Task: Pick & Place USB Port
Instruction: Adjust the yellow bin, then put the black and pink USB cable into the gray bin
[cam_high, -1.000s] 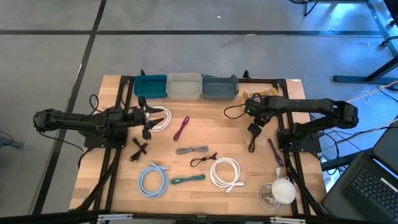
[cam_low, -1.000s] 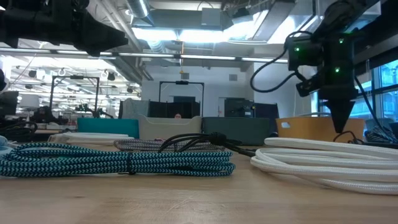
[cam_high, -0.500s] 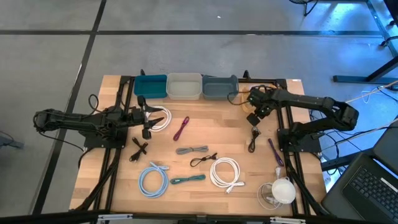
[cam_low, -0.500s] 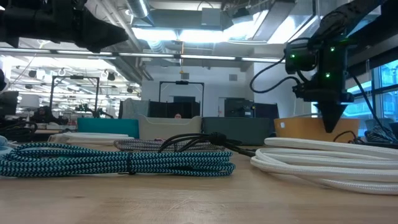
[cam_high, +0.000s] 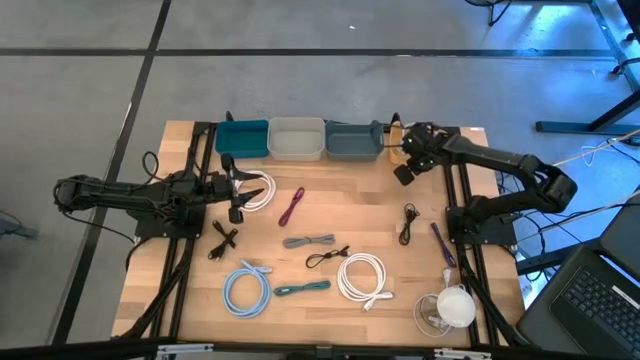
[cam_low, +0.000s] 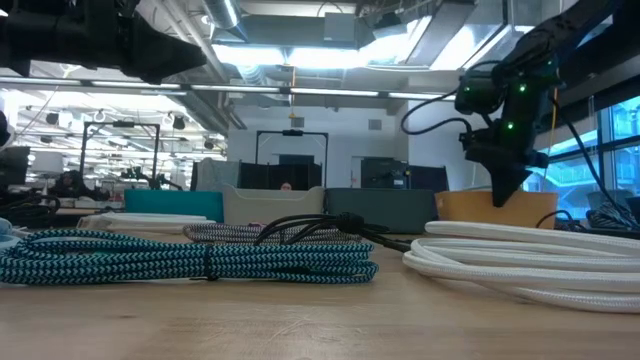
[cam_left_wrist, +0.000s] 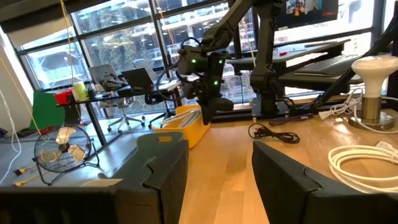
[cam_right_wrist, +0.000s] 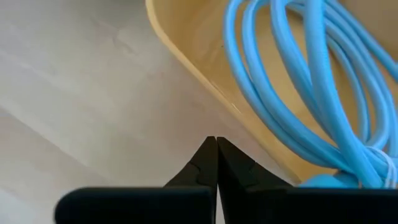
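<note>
Right tool closed tight with nothing between its fingers, poised above the far right part of the tabletop, just beside the yellow bin. Light blue cable coiled inside that bin, seen close in the right wrist view. Small black cable lying loose on the tabletop near the right arm's base, well apart from the right tool. Left tool parked at the left side, fingers parted and holding nothing, next to a white cable coil. Teal bin, white bin and grey bin lined along the far edge. Other cable bundles scattered over the middle and near side: purple, grey, white, pale blue.
</note>
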